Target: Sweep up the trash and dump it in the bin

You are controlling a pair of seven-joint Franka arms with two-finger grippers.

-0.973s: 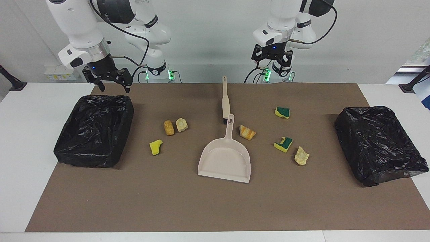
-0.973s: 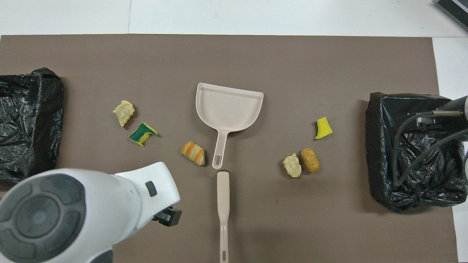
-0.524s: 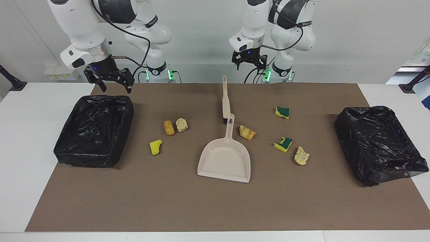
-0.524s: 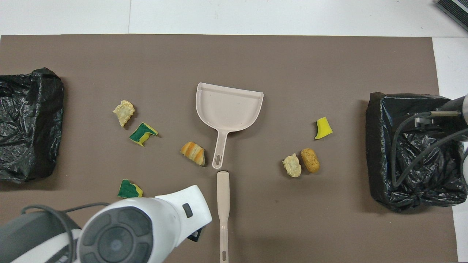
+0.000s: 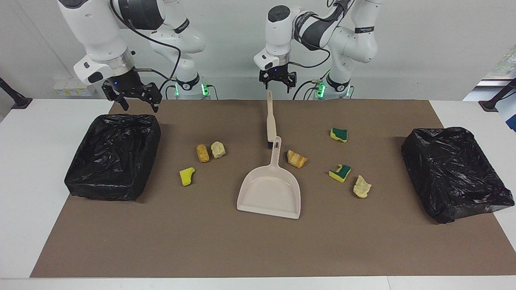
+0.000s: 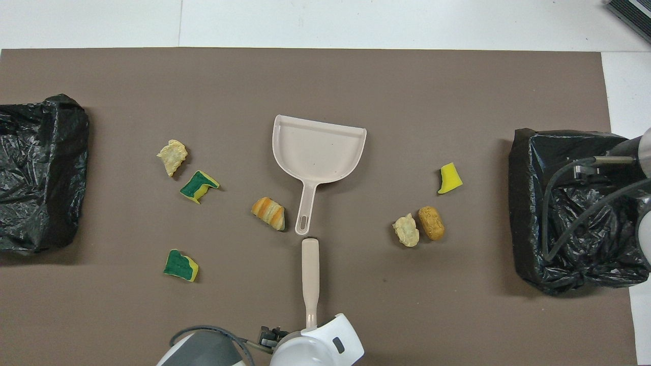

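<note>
Facing view, left tool [image 5: 277, 85] open above brush [image 5: 271, 118], trash [image 5: 297, 158] scattered

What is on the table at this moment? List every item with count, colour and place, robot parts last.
trash: seven, yellow, yellow-green, tan and orange scraps, scattered on the mat on both sides of the dustpan
dustpan: one, beige, mid-mat, empty
brush: one, beige, nearer the robots than the dustpan, end to end with its handle
bins: two, lined with black bags, one at each end of the mat
mat: one, brown, covering the table
left pincer: open, over the brush handle's end
right pincer: open, over its end's bin edge
</note>
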